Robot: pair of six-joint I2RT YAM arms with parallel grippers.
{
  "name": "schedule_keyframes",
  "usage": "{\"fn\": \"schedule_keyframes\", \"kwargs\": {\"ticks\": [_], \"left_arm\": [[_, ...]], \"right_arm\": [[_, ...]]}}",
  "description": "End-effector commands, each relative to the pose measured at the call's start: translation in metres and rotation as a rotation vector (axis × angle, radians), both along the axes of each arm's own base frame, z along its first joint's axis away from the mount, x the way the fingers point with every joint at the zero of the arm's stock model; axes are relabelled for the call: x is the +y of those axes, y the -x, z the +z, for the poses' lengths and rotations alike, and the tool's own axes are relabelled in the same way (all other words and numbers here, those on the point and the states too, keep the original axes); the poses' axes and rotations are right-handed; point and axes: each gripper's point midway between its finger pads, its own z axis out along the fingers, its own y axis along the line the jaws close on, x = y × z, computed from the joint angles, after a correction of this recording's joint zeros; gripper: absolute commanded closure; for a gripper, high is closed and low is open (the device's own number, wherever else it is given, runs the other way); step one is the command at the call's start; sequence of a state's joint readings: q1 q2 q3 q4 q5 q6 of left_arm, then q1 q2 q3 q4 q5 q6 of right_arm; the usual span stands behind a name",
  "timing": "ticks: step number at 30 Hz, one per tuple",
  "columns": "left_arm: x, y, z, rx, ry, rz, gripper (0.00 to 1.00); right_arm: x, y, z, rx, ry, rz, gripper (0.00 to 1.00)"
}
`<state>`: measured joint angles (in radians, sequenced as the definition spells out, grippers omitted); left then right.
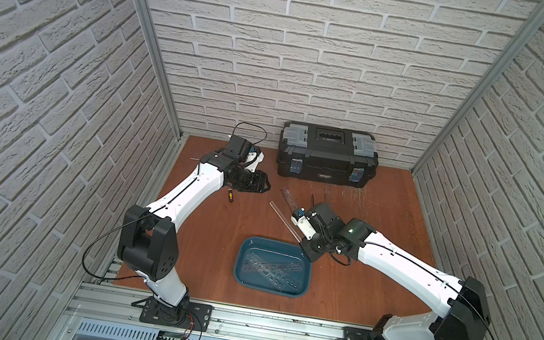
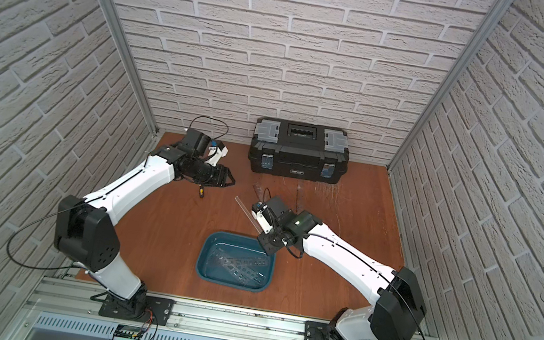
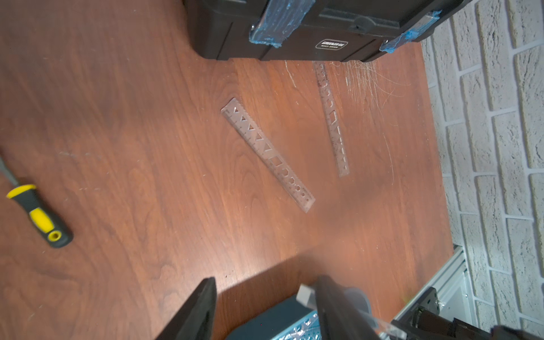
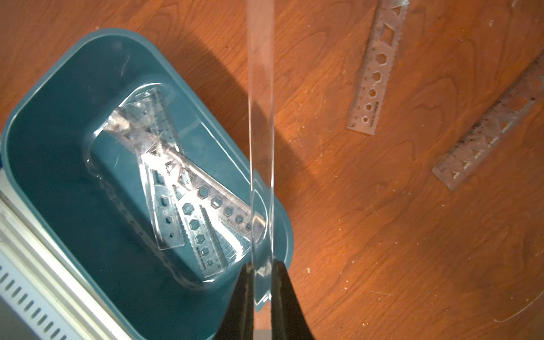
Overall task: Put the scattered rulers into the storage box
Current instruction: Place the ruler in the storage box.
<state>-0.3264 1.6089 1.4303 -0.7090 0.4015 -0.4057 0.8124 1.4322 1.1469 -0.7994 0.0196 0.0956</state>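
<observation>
gripping a clear ruler (image 4: 260, 117) by one end, the right end effector (image 4: 260, 272) hovers above a corner of the storage box (image 4: 44, 141), with most of the strip jutting past the rim over the table (image 4: 382, 235). let go like this, it would likely tip out or end up propped on the rim, and the slick plastic could slip in the pinch. several rulers (image 4: 188, 203) lie crossed inside the box. two loose rulers (image 3: 266, 153) lie flat near the closed black toolbox (image 1: 327, 157), whose contents are hidden. the left end effector (image 3: 265, 279) stands open and empty, well apart.
</observation>
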Motion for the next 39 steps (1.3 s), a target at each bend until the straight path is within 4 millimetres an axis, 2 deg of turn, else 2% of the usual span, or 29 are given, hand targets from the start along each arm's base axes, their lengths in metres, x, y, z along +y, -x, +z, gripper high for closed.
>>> {"fn": "schedule_keyframes", "kwargs": {"ticks": [1, 7, 13, 23, 32, 36, 39], "left_arm": [[0.010, 0.010, 0.008, -0.009, 0.013, 0.014, 0.41], [0.018, 0.015, 0.006, -0.007, 0.017, 0.034, 0.41], [0.019, 0.017, 0.005, -0.006, 0.026, 0.045, 0.41], [0.021, 0.022, 0.001, 0.001, 0.023, 0.051, 0.40], [0.021, 0.022, 0.000, 0.003, 0.023, 0.050, 0.40], [0.021, 0.020, 0.002, 0.001, 0.021, 0.049, 0.40], [0.021, 0.019, 0.006, -0.004, 0.018, 0.045, 0.40]], "right_arm": [[0.006, 0.015, 0.006, -0.012, -0.018, 0.064, 0.97], [0.013, 0.039, -0.005, -0.001, -0.018, 0.112, 0.97], [0.020, 0.054, -0.020, 0.010, 0.018, 0.144, 0.98], [0.029, 0.070, -0.034, -0.001, 0.110, 0.218, 0.98], [0.029, 0.071, -0.035, -0.032, 0.131, 0.227, 0.96], [0.029, 0.066, -0.028, -0.069, 0.125, 0.213, 0.62], [0.029, 0.057, -0.009, -0.141, 0.081, 0.180, 0.48]]}}
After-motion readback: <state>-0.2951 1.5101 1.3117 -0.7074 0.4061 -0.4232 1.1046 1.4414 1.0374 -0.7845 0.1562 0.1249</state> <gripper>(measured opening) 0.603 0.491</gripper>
